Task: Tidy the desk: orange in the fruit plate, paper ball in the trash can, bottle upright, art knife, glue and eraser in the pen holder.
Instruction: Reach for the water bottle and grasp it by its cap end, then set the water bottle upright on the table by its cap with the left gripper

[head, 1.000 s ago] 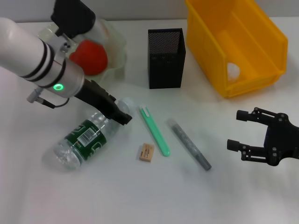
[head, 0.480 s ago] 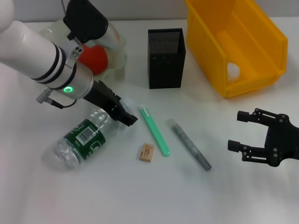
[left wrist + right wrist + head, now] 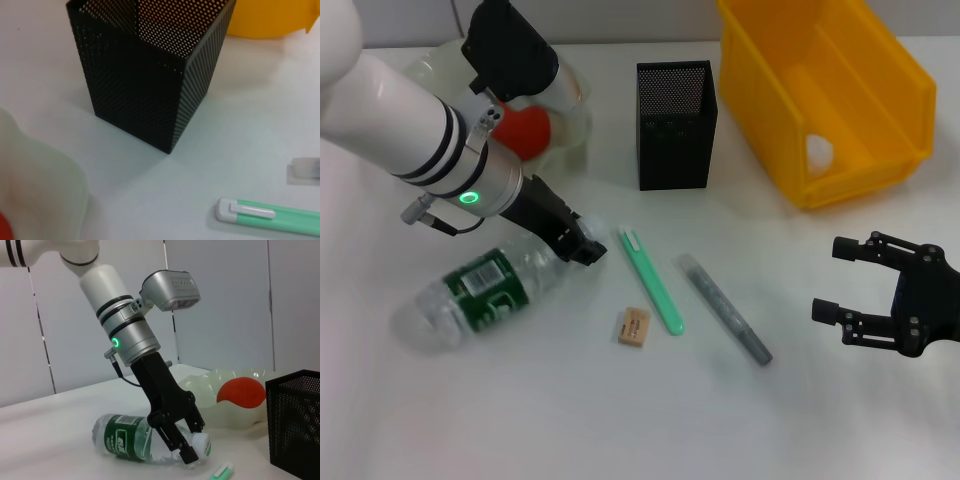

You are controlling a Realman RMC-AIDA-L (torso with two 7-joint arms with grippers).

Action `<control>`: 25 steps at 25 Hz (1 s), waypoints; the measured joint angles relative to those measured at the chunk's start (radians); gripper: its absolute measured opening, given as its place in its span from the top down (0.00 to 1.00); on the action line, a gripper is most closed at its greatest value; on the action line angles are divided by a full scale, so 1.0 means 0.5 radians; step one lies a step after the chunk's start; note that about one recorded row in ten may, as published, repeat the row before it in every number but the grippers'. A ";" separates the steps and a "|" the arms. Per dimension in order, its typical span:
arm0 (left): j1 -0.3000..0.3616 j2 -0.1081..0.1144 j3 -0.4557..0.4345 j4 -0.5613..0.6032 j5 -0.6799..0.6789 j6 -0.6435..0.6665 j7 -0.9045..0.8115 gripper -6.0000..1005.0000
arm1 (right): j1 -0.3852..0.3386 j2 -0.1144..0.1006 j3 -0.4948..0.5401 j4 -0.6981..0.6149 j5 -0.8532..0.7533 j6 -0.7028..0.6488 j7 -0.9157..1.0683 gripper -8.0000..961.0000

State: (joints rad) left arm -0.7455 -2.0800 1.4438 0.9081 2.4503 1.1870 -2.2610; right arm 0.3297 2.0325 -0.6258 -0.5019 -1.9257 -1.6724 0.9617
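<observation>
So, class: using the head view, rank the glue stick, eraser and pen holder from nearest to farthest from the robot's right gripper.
1. Glue stick: lying on the table, just to the left of the right gripper.
2. Eraser: farther left, past the green knife.
3. Pen holder: farthest, standing at the back of the table.

The clear plastic bottle with the green label (image 3: 470, 290) is lying on its side at the left of the white desk (image 3: 620, 420). The left gripper (image 3: 582, 245) is sitting at its neck end. Right of it are lying, in order, the small tan eraser (image 3: 634, 327), the green art knife (image 3: 651, 279) and the grey glue stick (image 3: 724, 308). The black mesh pen holder (image 3: 676, 124) is standing behind them, between the translucent fruit plate (image 3: 575, 120) holding the orange (image 3: 525, 130) and the yellow bin (image 3: 825, 95). The right gripper (image 3: 855, 285) is hovering at the right edge.
</observation>
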 joint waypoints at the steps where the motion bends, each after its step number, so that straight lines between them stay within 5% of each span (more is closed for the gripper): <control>1: 0.000 0.000 0.000 0.000 0.000 0.000 0.000 0.39 | 0.000 0.000 0.000 0.000 0.000 0.000 0.000 0.15; 10: 0.047 0.009 -0.009 0.103 -0.063 0.052 -0.003 0.56 | 0.000 0.000 0.000 0.001 0.000 -0.003 0.000 0.15; 17: 0.270 0.019 -0.018 0.503 -0.206 0.132 0.061 0.56 | 0.000 0.005 0.000 0.001 -0.009 -0.006 0.000 0.15; 24: 0.335 0.023 -0.049 0.595 -0.275 0.171 0.106 0.56 | 0.000 0.008 -0.012 0.005 -0.013 -0.008 -0.010 0.15; 25: 0.401 0.025 -0.194 0.669 -0.418 0.268 0.206 0.56 | 0.000 0.008 -0.013 0.004 -0.014 -0.008 -0.011 0.15</control>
State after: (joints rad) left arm -0.5451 -2.0677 1.3466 1.2426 2.2414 1.3208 -2.1578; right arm 0.3298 2.0367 -0.6321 -0.5000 -1.9325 -1.6767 0.9562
